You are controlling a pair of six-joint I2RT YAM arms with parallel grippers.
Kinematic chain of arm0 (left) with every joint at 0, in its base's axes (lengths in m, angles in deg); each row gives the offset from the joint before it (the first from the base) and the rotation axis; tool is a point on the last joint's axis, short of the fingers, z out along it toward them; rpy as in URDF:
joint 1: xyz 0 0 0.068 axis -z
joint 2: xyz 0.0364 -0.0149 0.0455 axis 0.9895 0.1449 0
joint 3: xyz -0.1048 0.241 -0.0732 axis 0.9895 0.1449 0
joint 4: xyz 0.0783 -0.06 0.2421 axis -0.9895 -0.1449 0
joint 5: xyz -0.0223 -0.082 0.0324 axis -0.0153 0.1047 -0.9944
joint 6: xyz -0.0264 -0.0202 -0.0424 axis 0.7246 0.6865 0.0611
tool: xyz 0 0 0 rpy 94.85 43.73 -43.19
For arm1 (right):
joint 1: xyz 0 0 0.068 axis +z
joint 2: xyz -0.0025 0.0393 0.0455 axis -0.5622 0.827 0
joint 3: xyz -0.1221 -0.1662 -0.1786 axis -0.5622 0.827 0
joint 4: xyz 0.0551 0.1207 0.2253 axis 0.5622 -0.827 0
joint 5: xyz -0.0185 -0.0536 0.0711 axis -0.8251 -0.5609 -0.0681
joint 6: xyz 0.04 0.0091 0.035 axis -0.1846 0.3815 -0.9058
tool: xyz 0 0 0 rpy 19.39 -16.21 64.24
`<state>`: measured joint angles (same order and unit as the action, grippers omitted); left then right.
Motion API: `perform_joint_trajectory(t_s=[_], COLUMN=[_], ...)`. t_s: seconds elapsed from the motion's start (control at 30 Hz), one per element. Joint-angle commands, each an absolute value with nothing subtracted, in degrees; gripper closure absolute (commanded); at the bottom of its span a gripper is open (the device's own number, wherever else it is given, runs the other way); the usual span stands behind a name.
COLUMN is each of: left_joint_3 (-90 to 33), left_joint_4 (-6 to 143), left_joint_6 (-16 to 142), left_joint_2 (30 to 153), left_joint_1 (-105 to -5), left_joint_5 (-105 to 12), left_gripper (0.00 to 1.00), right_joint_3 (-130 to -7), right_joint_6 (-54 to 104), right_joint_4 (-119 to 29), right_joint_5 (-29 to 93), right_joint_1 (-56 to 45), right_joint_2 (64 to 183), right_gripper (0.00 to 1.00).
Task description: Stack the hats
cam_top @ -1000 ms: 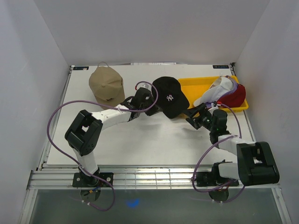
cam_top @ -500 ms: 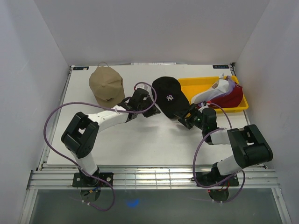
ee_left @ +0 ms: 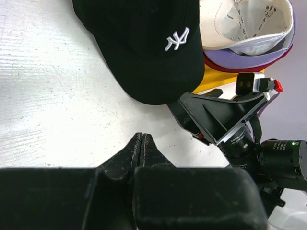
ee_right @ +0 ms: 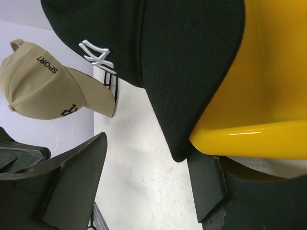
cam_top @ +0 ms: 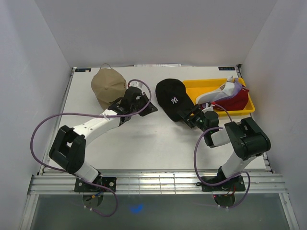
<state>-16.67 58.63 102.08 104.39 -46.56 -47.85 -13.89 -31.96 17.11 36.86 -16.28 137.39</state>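
At the far left the tan cap sits alone on the tabletop, not yet stacked. Beside it the left claw is pinched tight on nothing, kept clear, we judge, of the work. The black NY cap lies mid-tabletop, and the right claw stands wide astride its brim tip, not gripping. In the yellow tray the white cap, purple cap and red cap nest, likely the stack's base.

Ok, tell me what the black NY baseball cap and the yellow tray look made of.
Black baseball cap: woven cloth, matte; a fine weave and a stitched seam show, and the white logo looks embroidered. Yellow tray: probably moulded plastic, glossy; smooth rounded rim with a bright highlight.
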Motion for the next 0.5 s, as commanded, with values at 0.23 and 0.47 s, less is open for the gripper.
perform_joint_trajectory(t_s=[0.23, 0.47], left_joint_3=[-15.90, -19.84], left_joint_4=[56.47, 54.54], left_joint_6=[99.74, 97.73], left_joint_2=[99.86, 98.63], left_joint_1=[-47.83, -49.32], left_joint_5=[-46.20, -43.74], left_gripper=[1.00, 1.00], right_joint_3=[-17.06, -19.16], right_joint_6=[-30.97, -32.20], right_joint_4=[26.10, 21.98], right_joint_5=[33.93, 34.72], right_joint_1=[-14.78, -14.61], right_joint_2=[141.46, 139.36], right_gripper=[0.54, 0.90])
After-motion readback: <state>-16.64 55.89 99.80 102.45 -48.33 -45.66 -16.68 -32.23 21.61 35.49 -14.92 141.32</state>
